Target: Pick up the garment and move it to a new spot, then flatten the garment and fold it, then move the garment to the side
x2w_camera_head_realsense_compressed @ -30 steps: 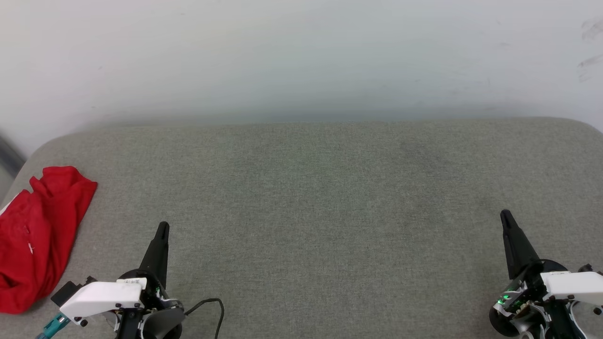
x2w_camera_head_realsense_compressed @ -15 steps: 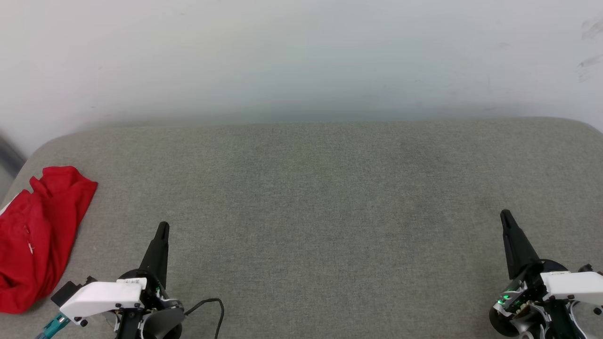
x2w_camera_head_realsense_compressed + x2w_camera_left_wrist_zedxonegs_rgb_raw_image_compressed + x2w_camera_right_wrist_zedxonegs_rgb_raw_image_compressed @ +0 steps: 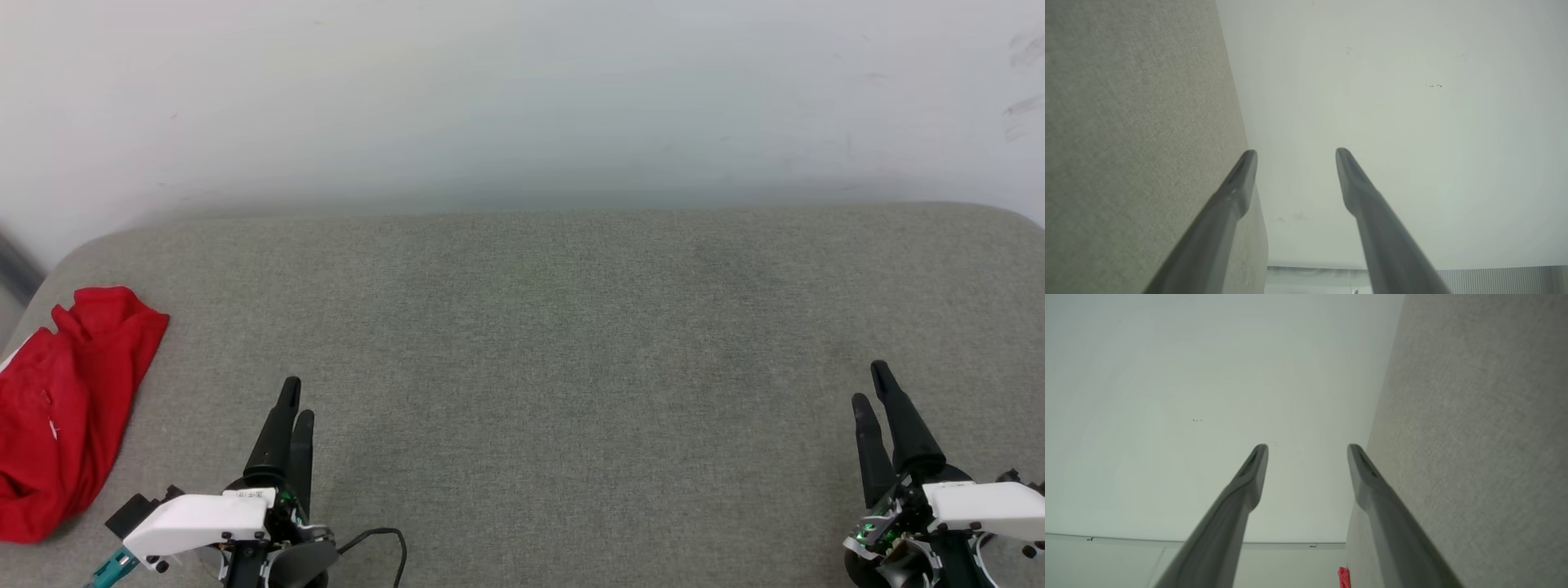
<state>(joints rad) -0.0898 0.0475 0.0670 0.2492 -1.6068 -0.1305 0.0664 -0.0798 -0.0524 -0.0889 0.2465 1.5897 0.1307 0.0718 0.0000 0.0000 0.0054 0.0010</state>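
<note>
Hovering at front of grey tabletop | left gripper parted, empty | right gripper parted, empty | red T-shirt crumpled at far-left edge, apart from both | pickup not begun; left arm is nearer, so the likelier reach

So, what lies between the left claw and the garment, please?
In the head view, just bare grey cushion separates the left claw from the garment.
</note>
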